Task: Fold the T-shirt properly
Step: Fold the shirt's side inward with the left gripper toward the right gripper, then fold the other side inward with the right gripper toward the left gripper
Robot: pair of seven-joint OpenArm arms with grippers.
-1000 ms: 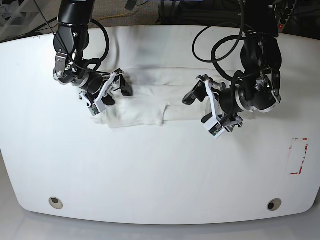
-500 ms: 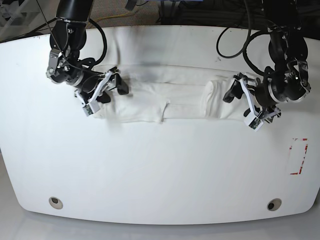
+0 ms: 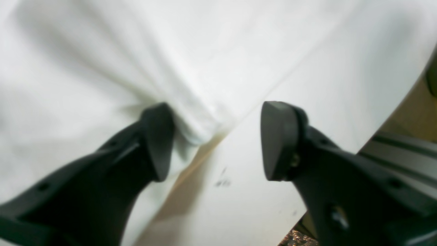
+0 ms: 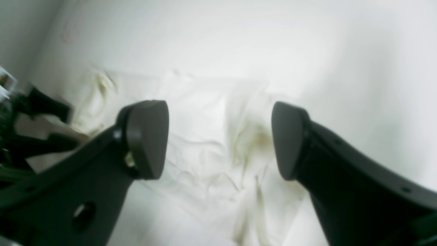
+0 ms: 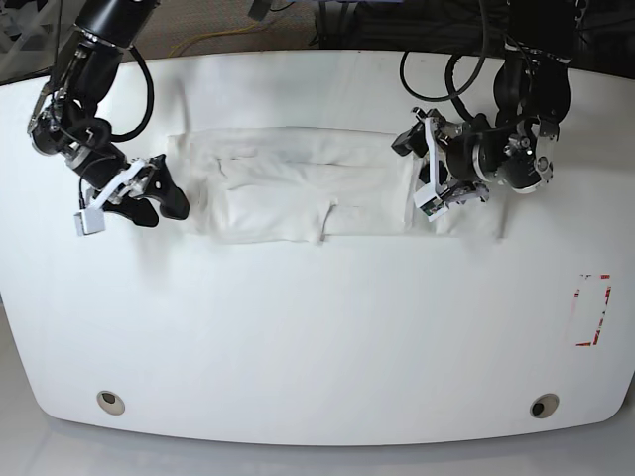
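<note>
The T-shirt [image 5: 298,188] lies as a long white band across the far half of the white table [image 5: 317,337], wrinkled, with a short vertical crease at its near edge; only plain white cloth shows. Between the shirt's near edge and the table's near rim the surface is open, broken only by two round holes [image 5: 111,402] near the front corners and a red-marked rectangle [image 5: 593,309] well to the right of the shirt.

The right gripper [image 5: 159,193] sits just off the shirt's left end, over bare table — in the right wrist view its fingers [image 4: 147,136] are spread wide, nothing between them, and crumpled cloth [image 4: 211,164] lies beyond the gap. The left gripper [image 5: 425,178] stands at the shirt's right end, above the cloth; in the left wrist view its fingers [image 3: 158,136] are likewise parted, one finger against a rounded fold [image 3: 191,133] of the fabric, the other over bare table.

Both wrist views are blurred. The left arm's body covers part of the shirt's right end, so that edge cannot be traced.
</note>
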